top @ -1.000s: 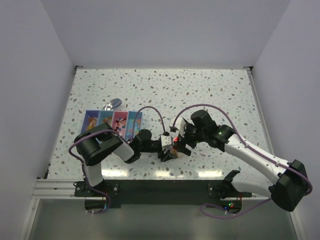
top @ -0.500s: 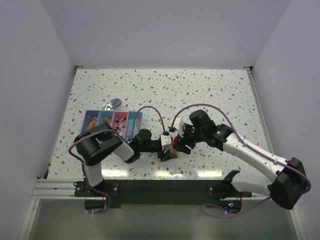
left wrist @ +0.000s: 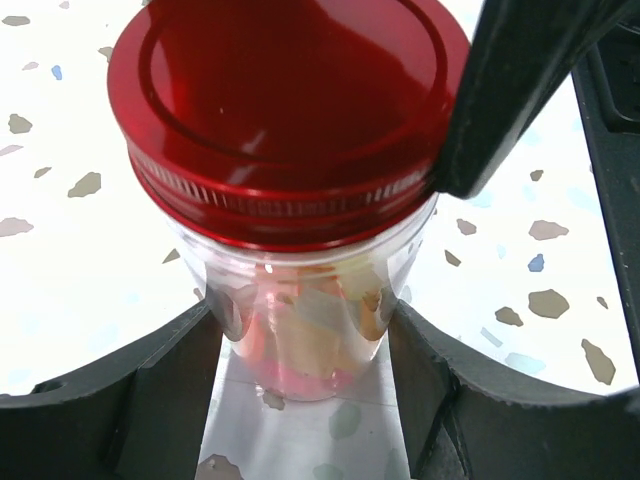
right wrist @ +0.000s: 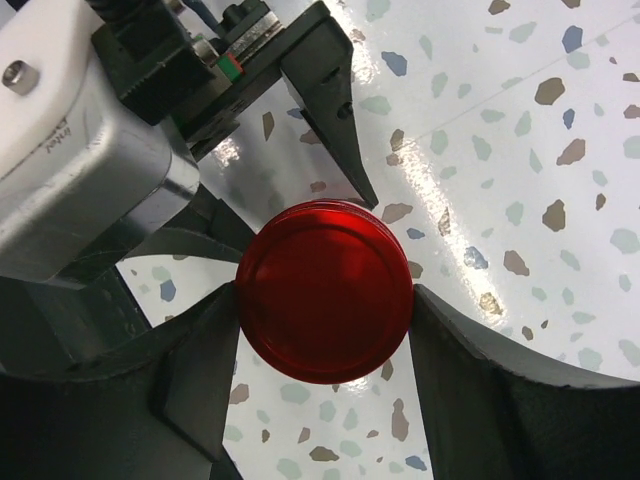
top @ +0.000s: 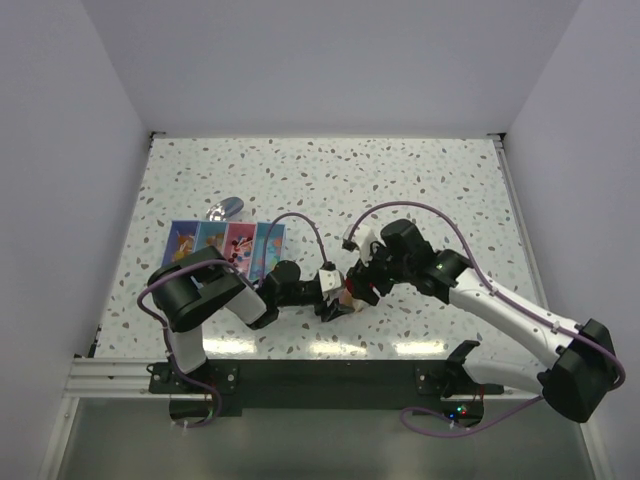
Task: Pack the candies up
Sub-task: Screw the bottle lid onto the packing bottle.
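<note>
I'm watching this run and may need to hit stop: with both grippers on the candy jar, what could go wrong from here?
1. The left gripper pinches only the smooth clear jar low down; if the right gripper twists the red lid, the jar may spin in that grip.
2. Whether the lid sits square cannot be told; it could cross-thread, and a tilt might spill the candies.

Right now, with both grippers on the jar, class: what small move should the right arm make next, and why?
Probably twist the red lid tight. The right gripper grips its rim from both sides, the left gripper clamps the clear jar below, and the candies are already inside, so only sealing seems left.
</note>
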`<state>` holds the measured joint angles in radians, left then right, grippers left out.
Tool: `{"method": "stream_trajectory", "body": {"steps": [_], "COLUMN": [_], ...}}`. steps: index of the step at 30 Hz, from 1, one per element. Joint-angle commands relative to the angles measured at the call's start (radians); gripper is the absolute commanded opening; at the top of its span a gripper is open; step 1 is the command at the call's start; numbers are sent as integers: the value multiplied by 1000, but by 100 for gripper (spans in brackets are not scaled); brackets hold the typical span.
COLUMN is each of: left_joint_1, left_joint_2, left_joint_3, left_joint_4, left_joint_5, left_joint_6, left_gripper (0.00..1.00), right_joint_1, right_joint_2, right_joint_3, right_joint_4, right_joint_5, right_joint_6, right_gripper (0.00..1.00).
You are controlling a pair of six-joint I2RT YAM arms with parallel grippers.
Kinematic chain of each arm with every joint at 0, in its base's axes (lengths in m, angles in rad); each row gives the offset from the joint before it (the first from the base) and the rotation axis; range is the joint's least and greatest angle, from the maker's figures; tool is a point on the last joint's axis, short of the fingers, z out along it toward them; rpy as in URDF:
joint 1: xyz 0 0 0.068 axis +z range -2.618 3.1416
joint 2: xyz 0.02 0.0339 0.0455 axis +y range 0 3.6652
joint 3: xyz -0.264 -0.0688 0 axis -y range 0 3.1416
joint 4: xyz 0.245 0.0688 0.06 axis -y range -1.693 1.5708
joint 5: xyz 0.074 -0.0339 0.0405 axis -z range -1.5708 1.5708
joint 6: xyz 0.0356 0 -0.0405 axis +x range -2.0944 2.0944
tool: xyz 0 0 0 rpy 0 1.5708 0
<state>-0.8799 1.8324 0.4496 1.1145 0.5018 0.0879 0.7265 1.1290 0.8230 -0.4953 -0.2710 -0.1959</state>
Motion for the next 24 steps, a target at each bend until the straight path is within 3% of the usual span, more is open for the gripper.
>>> {"method": "stream_trajectory", "body": {"steps": [1,10,16,24], "left_joint_1": [4,4,6,4], "left_joint_2": [-15,5,65,74], "left_joint_3": [-15,-9,-51,-83], "left_joint_4": [22,59,229,275], "left_joint_5": [-72,-71,-60,-81], "left_joint_6": [-19,-132,-247,-214], "left_gripper": [35,34,32,33], "right_joint_1": [2,14,16,17], "right_joint_2": [-46,-35,-12,35], "right_joint_3": [-10,-24,-42,28], "right_joint_4": [1,21,67,-22], "right_joint_5": [64,122,122,105], "right_joint_6": [64,62,49,36], "right_gripper": [41,44,44,44]}}
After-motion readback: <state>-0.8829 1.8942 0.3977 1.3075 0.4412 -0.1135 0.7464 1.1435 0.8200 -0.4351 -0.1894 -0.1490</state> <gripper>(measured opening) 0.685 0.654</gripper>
